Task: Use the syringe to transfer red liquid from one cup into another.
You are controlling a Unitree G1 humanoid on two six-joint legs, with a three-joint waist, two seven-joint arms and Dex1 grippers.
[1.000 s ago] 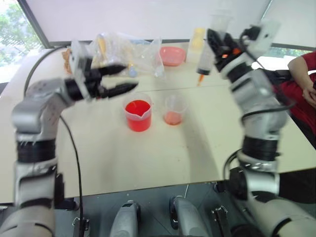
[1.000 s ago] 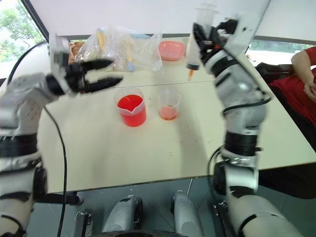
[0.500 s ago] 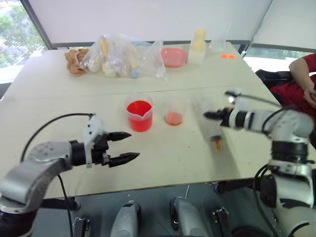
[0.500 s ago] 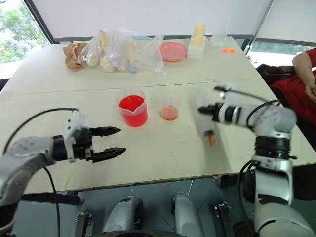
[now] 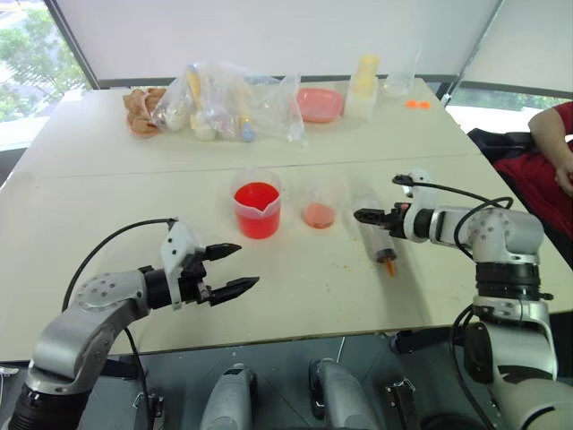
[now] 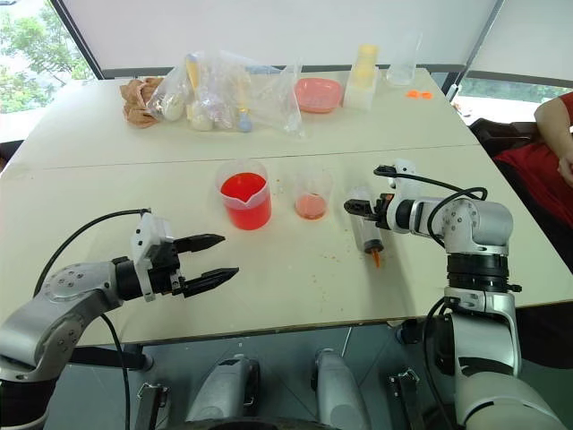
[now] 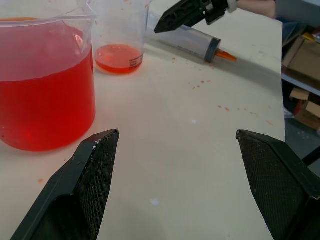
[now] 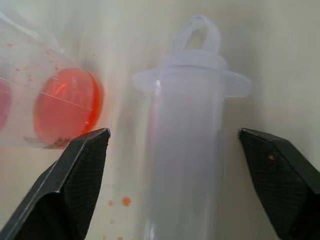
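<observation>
Nearest, the left gripper (image 5: 228,269) is held low over the front of the table (image 5: 81,224), pointing toward the middle, its two black fingers spread with nothing between them. The right gripper (image 6: 355,208) is reached in from the right side, fingers parted on either side of the syringe (image 6: 364,231) without closing on it. One syringe is seen, lying flat, orange tip toward the front edge. Beyond, two cups are counted: the spouted beaker (image 5: 257,204), mostly full of red liquid (image 5: 256,210), and the small cup (image 5: 318,203) just beside it, with a shallow red layer. A small label is seen on the small cup in the left wrist view, but no writing can be read.
</observation>
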